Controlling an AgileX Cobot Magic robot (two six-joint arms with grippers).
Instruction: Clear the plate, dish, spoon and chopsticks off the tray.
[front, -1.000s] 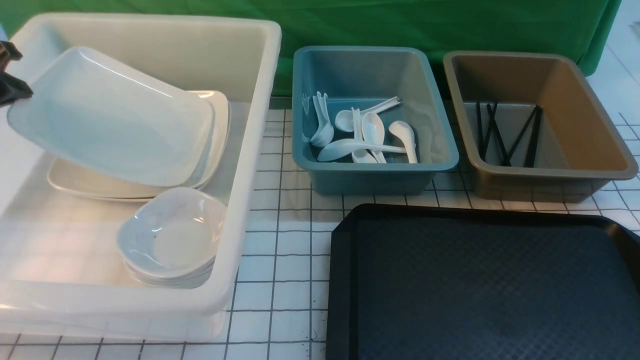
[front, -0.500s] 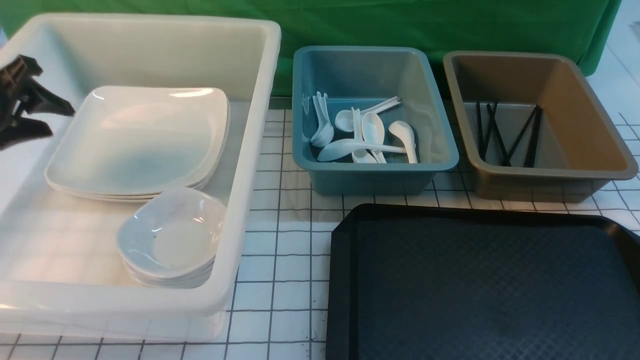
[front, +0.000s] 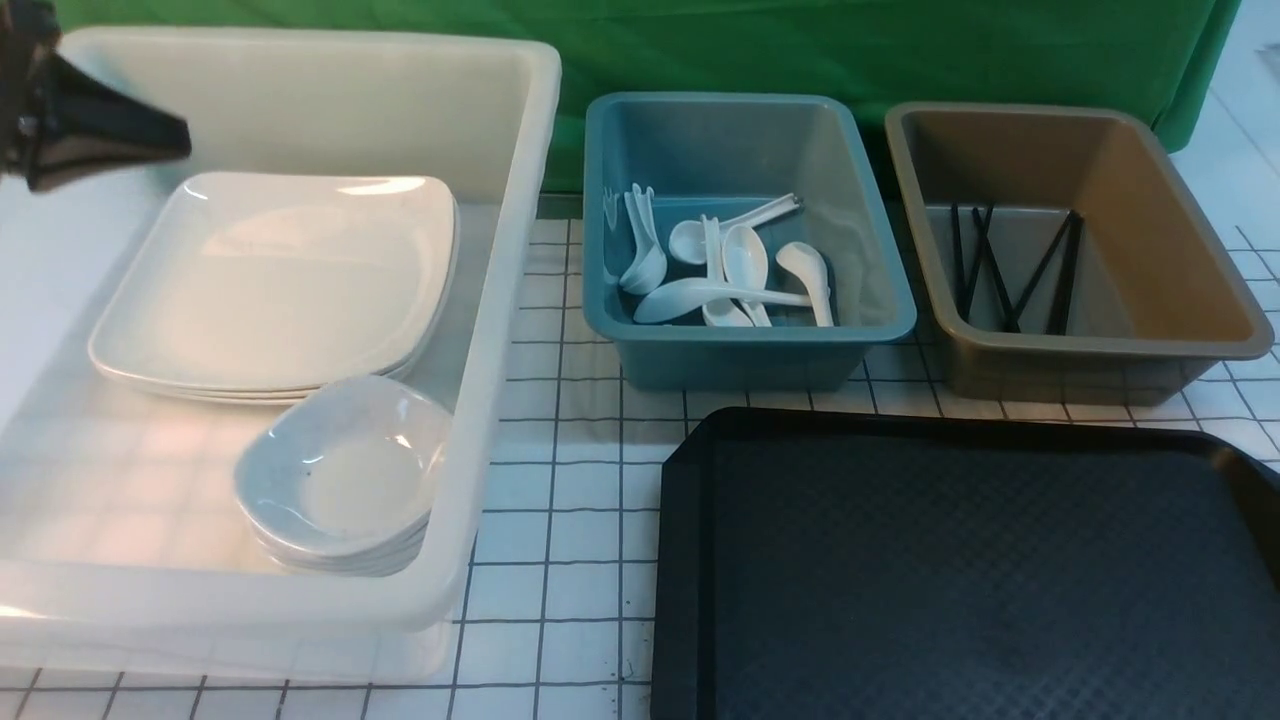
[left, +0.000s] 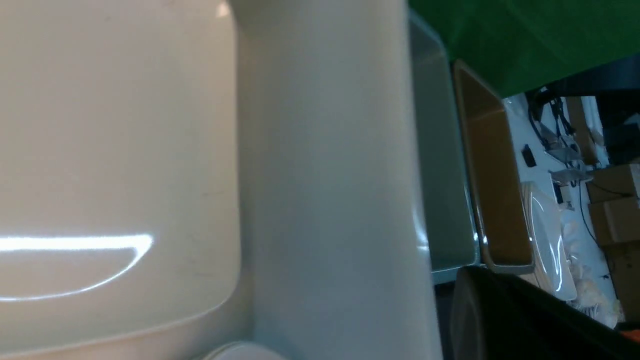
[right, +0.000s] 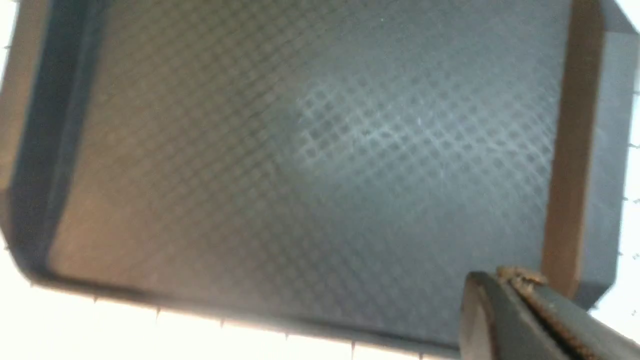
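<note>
left tool (front: 172, 141) clenched empty near the plate (front: 270, 285), right tool (right: 505, 286) clenched over the tray (right: 300, 150).

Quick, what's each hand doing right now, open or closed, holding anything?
Left hand: closed, holding nothing.
Right hand: closed, holding nothing.

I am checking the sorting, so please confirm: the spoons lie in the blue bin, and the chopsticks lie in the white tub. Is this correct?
Not fully. The spoons do lie in the blue bin, but the chopsticks lie in the brown bin, not in the white tub. The front view shows it.
</note>
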